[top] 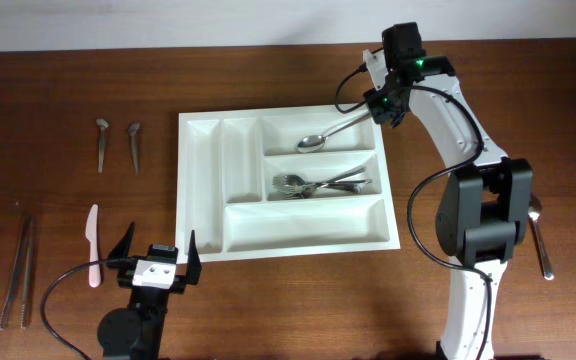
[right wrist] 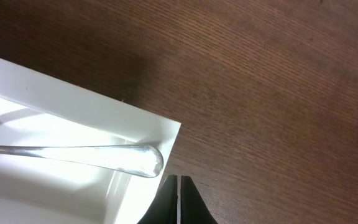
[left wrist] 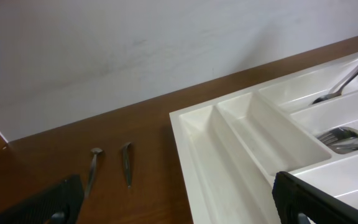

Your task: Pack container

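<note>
Five-slot container (top: 203,160) is sitting mid-table, spoon (top: 330,132) and forks (top: 313,185) lying inside. We're seeing the right gripper (right wrist: 178,193) hovering at its 1 o'clock corner, fingers pressed together, empty; left gripper (top: 158,244) is sitting at 7 o'clock, spread wide, empty.

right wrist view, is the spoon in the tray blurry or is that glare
Right wrist: the tray floor is blown out white and the spoon handle looks soft, while the table grain is sharp; overhead: the spoon reads clearly, without glare.
</note>
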Controlling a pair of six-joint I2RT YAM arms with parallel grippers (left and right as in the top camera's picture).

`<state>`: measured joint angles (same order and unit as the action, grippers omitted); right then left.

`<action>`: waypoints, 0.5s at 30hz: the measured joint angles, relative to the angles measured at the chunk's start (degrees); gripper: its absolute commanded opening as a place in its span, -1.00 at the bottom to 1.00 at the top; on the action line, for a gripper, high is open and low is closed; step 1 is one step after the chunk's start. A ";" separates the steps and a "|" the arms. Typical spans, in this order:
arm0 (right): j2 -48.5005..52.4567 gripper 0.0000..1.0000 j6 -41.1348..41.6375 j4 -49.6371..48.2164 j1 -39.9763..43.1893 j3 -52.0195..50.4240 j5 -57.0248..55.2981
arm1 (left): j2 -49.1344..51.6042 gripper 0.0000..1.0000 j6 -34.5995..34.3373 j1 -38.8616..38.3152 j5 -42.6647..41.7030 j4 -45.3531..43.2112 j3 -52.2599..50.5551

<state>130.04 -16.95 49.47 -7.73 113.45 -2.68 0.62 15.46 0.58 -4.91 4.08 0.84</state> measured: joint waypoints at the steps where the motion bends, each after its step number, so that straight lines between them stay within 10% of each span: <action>1: 0.00 -0.93 0.00 0.00 0.00 0.00 0.00 | 0.00 0.98 0.00 0.00 0.00 0.00 0.00; 15: 0.09 -0.92 0.00 0.00 0.00 0.00 1.22 | 0.00 0.98 0.00 0.00 0.00 0.00 0.00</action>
<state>130.13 -16.95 49.47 -7.73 113.45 -1.45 0.62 15.46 0.58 -4.91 4.08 0.84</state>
